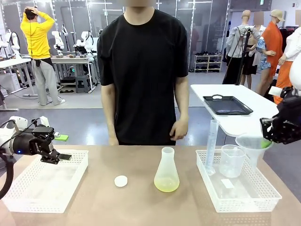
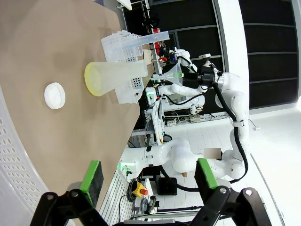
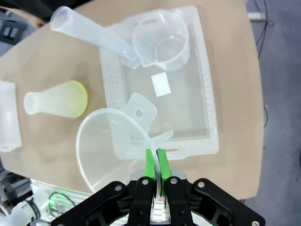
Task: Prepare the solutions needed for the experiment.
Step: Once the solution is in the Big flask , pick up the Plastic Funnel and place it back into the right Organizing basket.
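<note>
Brown tabletop [image 1: 141, 207] leaves you room around the Erlenmeyer flask [image 1: 166, 165] of yellow solution [image 1: 166, 184]; your right gripper [image 3: 155, 155] pinches a clear funnel [image 3: 101, 146], left gripper [image 2: 148, 165] stands spread.

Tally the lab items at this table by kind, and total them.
Baskets: 2
Flask holding yellow liquid: 1
Measuring cylinder: 1
Beaker: 1
Funnel, in the right gripper: 1
Cap: 1
White slip: 1
Total: 8
</note>
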